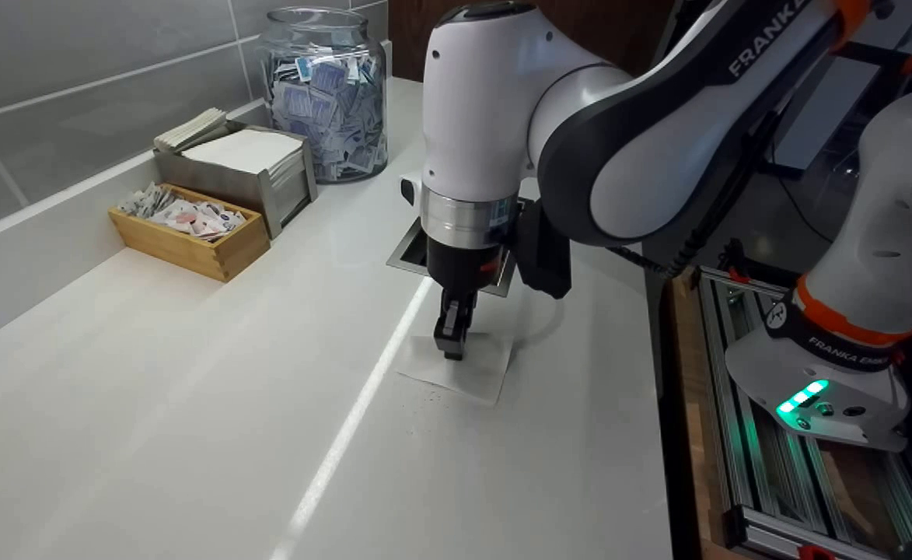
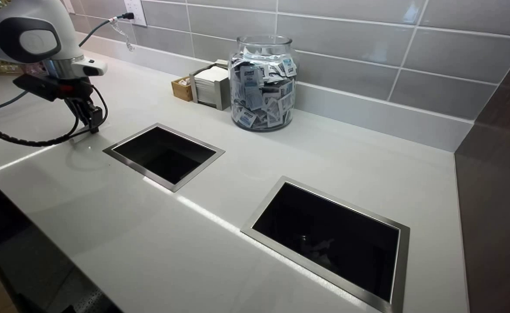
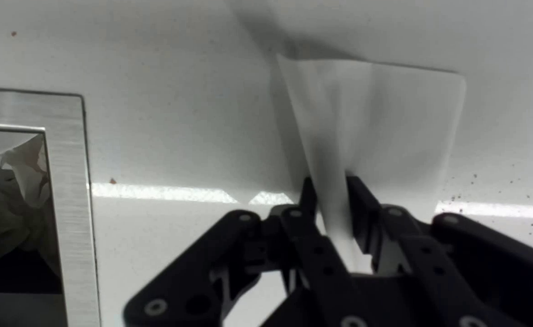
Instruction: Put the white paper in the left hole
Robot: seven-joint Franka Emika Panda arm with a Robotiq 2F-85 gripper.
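Note:
The white paper [image 1: 467,377] is a thin square sheet lying on the white counter in an exterior view. My gripper [image 1: 453,356] points down onto it near one edge. In the wrist view, the paper [image 3: 402,118] rises in a fold between the two black fingers [image 3: 332,195], which are drawn in on it and leave a small gap filled by paper. Most of the sheet lies outside the right finger. The nearer hole has a steel rim [image 2: 124,160] and is the left one in that exterior view; its rim also shows in the wrist view [image 3: 68,181], left of the fingers.
A second steel-rimmed hole [image 2: 405,256] lies further along the counter. A glass jar [image 1: 323,101] of packets, a metal napkin holder [image 1: 211,183] and a wooden box [image 1: 226,250] stand along the tiled wall. The robot base [image 1: 836,373] is beyond the counter edge.

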